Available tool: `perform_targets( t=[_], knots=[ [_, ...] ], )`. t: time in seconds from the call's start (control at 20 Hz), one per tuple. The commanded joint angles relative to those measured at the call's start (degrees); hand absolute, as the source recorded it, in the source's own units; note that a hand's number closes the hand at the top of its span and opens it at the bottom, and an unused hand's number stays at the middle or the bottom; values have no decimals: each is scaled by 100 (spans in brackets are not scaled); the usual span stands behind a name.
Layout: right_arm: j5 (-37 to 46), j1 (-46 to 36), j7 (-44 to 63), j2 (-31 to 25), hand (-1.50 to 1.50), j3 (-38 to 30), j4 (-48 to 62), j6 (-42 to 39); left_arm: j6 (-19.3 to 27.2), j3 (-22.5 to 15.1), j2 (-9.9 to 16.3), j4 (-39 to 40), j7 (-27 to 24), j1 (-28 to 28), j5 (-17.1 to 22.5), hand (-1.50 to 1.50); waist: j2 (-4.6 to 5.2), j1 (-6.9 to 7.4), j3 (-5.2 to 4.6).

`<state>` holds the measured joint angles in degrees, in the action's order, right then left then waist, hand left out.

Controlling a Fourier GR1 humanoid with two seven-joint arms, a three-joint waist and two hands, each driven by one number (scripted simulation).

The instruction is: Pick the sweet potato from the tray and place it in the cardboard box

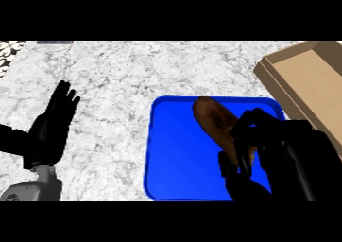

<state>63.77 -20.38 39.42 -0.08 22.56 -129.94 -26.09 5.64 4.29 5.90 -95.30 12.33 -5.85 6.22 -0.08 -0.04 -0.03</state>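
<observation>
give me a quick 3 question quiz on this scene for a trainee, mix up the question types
1. True or false: the sweet potato already lies in the cardboard box.
2. Which hand is curled round the sweet potato? A) left hand B) right hand C) neither
3. Fill in: the cardboard box stands to the ____ of the blue tray, as the robot sees it.

Key
1. False: it is over the tray, in the right hand.
2. B. The left hand rests open, fingers up, at the view's left.
3. right
</observation>
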Motion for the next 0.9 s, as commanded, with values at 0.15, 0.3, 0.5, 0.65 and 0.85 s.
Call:
perform_targets(
  t=[0.15, 0.3, 0.5, 0.65, 0.85],
  knots=[
    [-883, -967, -81, -357, 150, -2276, 350, -478, 21, -35, 2, -265, 247, 76, 11, 0, 10, 25, 4],
    [-1117, -1219, -401, -704, 150, -2802, 978, -358, -65, -73, -34, -65, -125, 185, -85, 0, 15, 19, 3],
    [-1508, -1245, -721, -1179, 150, -3481, 1290, -360, -160, 149, 99, 176, -106, -59, 61, 0, 11, 5, 3],
    [-1010, -1085, -1411, -1661, 150, -3550, 2072, 340, 62, -94, -22, -293, 285, -6, -110, 0, 14, 31, 6],
    [-735, -734, -2458, -2075, 150, -3787, 3250, 1298, -56, 103, 76, 113, 84, -283, 0, 0, 40, 36, 7]
  ],
)
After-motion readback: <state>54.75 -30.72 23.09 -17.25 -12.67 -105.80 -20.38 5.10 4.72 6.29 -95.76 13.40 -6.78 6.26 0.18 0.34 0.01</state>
